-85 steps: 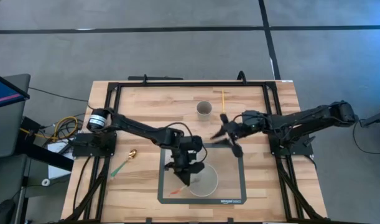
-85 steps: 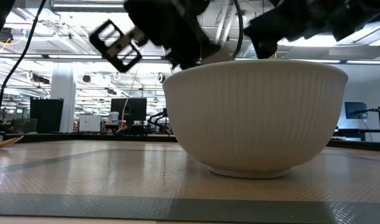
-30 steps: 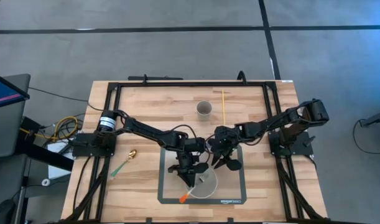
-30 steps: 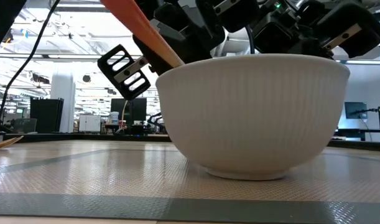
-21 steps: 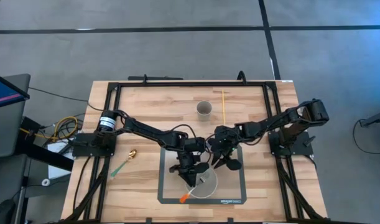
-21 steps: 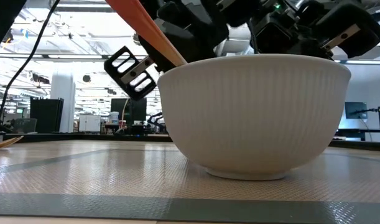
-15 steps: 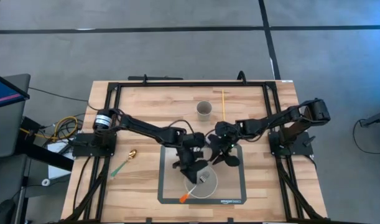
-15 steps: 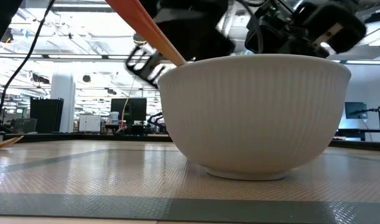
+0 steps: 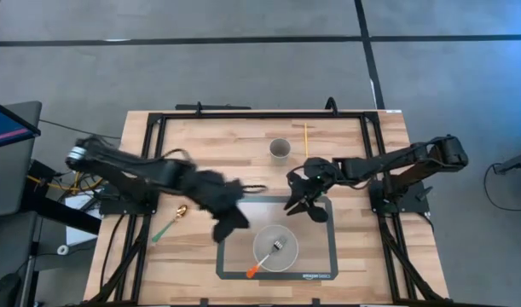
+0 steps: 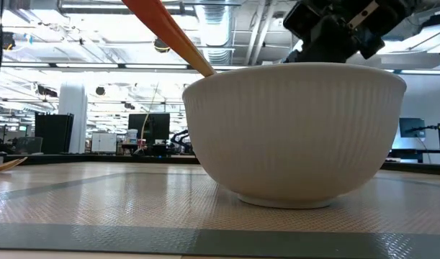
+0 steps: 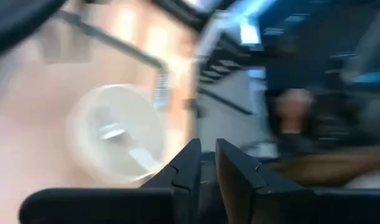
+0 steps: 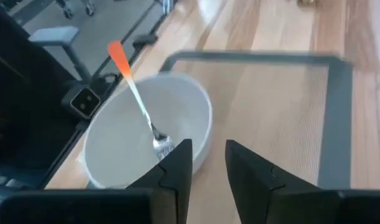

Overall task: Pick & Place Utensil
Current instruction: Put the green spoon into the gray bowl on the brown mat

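A light wooden table (image 9: 209,145) framed by black rails stands on a grey floor crossed by dark lines. A grey mat (image 9: 315,264) with a dark border lies on its near half. The low view looks across the mat into a large hall with ceiling lights, pillars and screens far behind.

A white ribbed bowl (image 9: 275,248) sits on the mat. In it rests a fork with an orange handle (image 9: 262,263): the metal head lies on the bowl's floor and the handle leans out over the rim toward 7 o'clock in the high view. In the low view the orange handle rises over the bowl's (image 10: 295,129) left rim.

The left gripper (image 9: 228,228) is at the mat's left edge, at about 10 o'clock from the bowl and apart from it, blurred by motion. In its wrist view its two fingers (image 11: 185,171) stand nearly together with only a narrow slit between them and nothing held.

The right gripper (image 9: 301,203) hangs over the mat's far edge, at about 1 o'clock from the bowl and clear of it. Its fingers (image 12: 177,163) are parted with nothing between them, and the fork (image 12: 140,106) lies in the bowl just beyond them.

A small paper cup (image 9: 280,150) and a thin yellow stick (image 9: 307,138) lie at the far side of the table. A gold spoon with a green handle (image 9: 171,223) lies at the table's left.
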Tool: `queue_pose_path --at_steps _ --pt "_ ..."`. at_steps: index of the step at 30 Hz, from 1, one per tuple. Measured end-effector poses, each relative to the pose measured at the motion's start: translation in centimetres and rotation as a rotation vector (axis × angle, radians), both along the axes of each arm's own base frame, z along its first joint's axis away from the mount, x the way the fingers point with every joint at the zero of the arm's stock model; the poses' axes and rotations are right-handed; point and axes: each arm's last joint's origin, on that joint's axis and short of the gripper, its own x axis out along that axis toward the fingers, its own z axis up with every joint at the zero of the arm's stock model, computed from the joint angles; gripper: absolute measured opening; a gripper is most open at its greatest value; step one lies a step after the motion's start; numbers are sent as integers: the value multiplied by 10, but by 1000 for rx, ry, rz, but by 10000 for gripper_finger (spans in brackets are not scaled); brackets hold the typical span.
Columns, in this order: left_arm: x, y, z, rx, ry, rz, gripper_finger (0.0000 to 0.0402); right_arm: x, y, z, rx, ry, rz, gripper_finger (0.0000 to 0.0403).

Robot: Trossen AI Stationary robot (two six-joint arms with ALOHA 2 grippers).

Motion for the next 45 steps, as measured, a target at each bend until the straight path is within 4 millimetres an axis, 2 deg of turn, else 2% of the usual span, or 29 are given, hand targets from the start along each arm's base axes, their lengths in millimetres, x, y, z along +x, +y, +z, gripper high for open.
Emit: queue_pose_path --at_steps 4,8,11,15,22,27,33,45 --pt "-49 -12 6 223 93 168 59 3 2 1 -10 -34 -5 91" --pt "-84 -27 -4 328 157 236 74 4 1 0 -12 -34 -11 91" --pt "-99 -35 -28 327 215 249 90 3 1 1 -5 -33 -15 91" --pt "-115 -35 -71 310 359 281 119 3 4 2 15 -30 -19 91" --pt "-147 -14 -147 281 686 372 150 3 6 2 28 -21 -18 91" --pt "-170 -1 -186 232 942 423 150 3 9 2 34 -15 -12 91" --pt "-184 9 -208 247 1031 491 139 3 11 2 34 -16 -5 91" --pt "-180 6 -210 199 994 474 127 3 11 2 29 -19 -2 91"
